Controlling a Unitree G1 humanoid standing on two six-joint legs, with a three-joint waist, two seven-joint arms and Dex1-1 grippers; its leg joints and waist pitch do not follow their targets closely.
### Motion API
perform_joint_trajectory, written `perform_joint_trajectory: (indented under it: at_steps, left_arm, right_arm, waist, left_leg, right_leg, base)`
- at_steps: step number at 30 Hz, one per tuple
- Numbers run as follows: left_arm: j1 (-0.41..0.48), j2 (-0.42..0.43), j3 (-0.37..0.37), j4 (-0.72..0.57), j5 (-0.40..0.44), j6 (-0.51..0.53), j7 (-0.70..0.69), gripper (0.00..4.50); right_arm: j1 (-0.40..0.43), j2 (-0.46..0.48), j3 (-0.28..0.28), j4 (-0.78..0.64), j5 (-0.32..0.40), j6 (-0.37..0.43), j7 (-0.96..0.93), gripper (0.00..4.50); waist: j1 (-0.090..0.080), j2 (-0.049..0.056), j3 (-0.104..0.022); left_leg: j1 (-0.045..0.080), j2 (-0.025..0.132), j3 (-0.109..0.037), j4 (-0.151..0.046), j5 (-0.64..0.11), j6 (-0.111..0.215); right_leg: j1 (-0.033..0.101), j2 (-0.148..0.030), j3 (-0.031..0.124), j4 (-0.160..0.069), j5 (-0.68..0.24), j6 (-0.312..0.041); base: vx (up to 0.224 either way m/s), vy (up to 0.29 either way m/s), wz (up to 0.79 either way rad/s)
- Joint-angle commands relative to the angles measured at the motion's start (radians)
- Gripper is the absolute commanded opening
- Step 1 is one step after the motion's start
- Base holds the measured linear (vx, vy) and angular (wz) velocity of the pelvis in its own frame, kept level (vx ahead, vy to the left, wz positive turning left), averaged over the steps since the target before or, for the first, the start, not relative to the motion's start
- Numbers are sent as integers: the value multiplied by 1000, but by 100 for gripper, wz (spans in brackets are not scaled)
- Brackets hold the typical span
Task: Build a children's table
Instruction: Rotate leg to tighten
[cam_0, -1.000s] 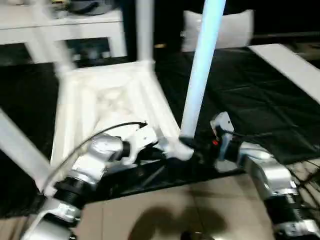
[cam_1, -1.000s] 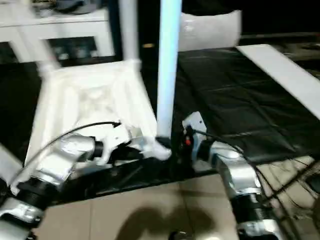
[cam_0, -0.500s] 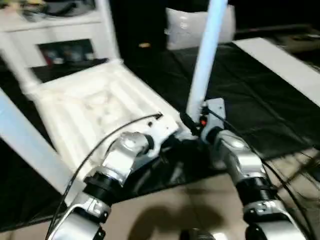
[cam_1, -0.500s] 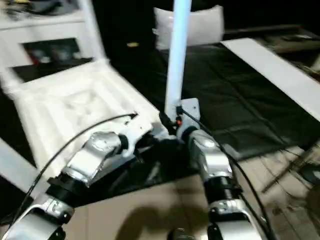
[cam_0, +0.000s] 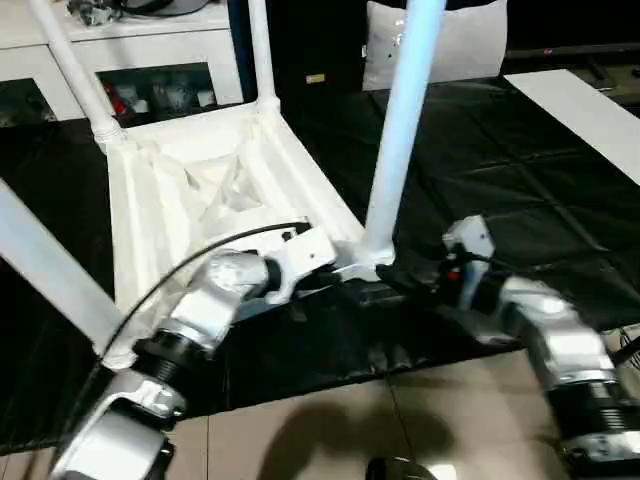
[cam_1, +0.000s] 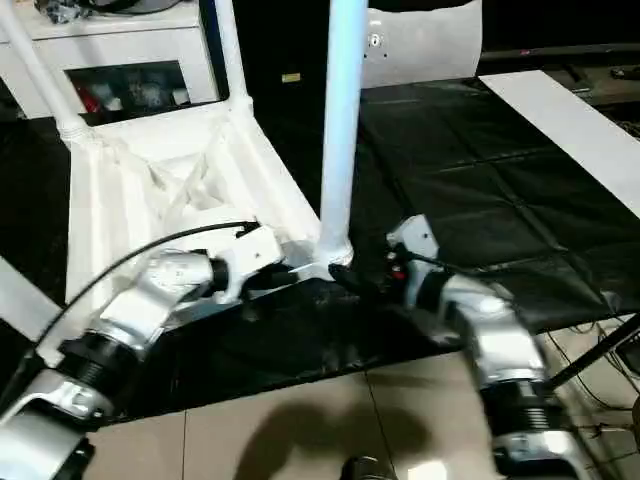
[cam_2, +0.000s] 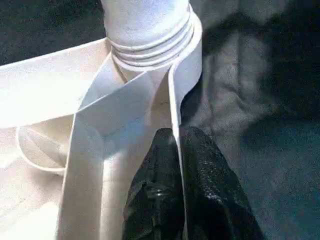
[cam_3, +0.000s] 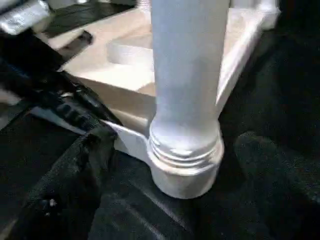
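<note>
Leg-fitting step: inverted table top (cam_0: 190, 200) lies on black mat (cam_0: 520, 180); left tool (cam_2: 175, 165) pinches its rim beside the near leg (cam_0: 400, 130) – right tool (cam_3: 170, 165) spread wide, empty. Next, presumably, checking the seating.

A black mat (cam_0: 520, 190) covers the workbench, with tan tiles (cam_0: 330, 430) bare along its near edge. The white table top (cam_0: 200, 190) lies upside down on the mat, legs pointing up. A long white board (cam_0: 590, 110) lies on the mat's right side, well apart from the table.
</note>
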Motion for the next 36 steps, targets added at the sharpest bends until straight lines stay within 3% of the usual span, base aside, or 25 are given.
perform_joint_trajectory:
  at_steps: [1,5,6,8,10,15,16,22,26,27,32,36]
  left_arm:
    - [6,59,-70,45,18,-103,-140,0]
    - [2,103,-110,55,20,-185,-249,0]
    - [0,115,-126,61,18,-220,-297,0]
    - [-1,118,-130,64,13,-233,-316,0]
    - [-2,119,-136,66,-4,-267,-363,0]
    - [-4,120,-155,69,-22,-323,-440,0]
    - [-4,120,-155,69,-22,-323,-440,0]
    - [-3,110,-153,75,-30,-343,-464,0]
    - [-6,108,-152,86,-28,-352,-463,0]
    - [-6,108,-151,88,-28,-352,-463,0]
    - [-2,107,-143,91,-38,-339,-467,0]
    - [14,95,-114,65,-70,-262,-453,0]
  right_arm:
    - [-15,-34,31,-15,14,-25,102,441]
    - [-34,-52,47,-5,14,-38,180,441]
    - [-48,-58,64,6,14,-36,217,415]
    - [-54,-62,75,11,12,-35,236,407]
    - [-71,-66,103,32,-2,-43,271,389]
    - [-112,-36,158,79,-19,-46,350,358]
    - [-112,-36,158,79,-19,-46,350,334]
    - [-136,-22,183,108,-4,-36,393,280]
    - [-141,-16,185,116,-3,-34,413,270]
    - [-140,-15,185,116,-1,-30,417,239]
    - [-137,-14,186,113,5,-22,426,210]
    - [-113,-7,171,81,29,8,412,197]
  waist:
    - [13,-14,-73]
    - [24,-13,-73]
    - [28,-14,-74]
    - [37,-12,-74]
    - [57,-10,-80]
    - [77,-11,-85]
    - [79,-11,-86]
    - [96,-15,-84]
    - [98,-14,-85]
    - [98,-15,-85]
    - [98,-15,-86]
    - [98,-11,-87]
  left_leg:
    - [-27,-10,28,-66,-111,130]
    - [-22,-7,30,-68,-123,114]
    - [-22,-6,30,-69,-114,111]
    - [-18,-2,31,-69,-99,113]
    - [-17,2,33,-69,-70,113]
    - [-16,7,35,-68,-32,119]
    - [-17,7,35,-68,-33,121]
    - [-16,6,38,-70,-49,97]
    - [-16,6,38,-70,-51,91]
    - [-16,7,38,-71,-51,89]
    - [-16,6,38,-71,-50,85]
    - [-15,7,39,-70,-41,82]
  right_leg:
    - [96,-23,49,-75,-390,-119]
    - [89,-22,51,-78,-412,-103]
    - [89,-21,50,-76,-402,-106]
    - [86,-20,54,-71,-372,-120]
    - [87,-21,57,-60,-319,-144]
    - [87,-21,62,-42,-218,-187]
    - [89,-22,62,-40,-215,-190]
    - [90,-24,63,-47,-271,-163]
    - [89,-23,63,-47,-270,-158]
    - [89,-22,63,-46,-268,-156]
    - [90,-22,62,-47,-268,-153]
    - [91,-21,63,-43,-249,-162]
  base:
    - [0,0,0]
    - [0,0,0]
    - [0,0,0]
    - [0,0,0]
    - [0,0,0]
    - [0,0,0]
    - [0,0,0]
    - [0,0,0]
    - [0,0,0]
    - [0,0,0]
    - [0,0,0]
    - [0,0,0]
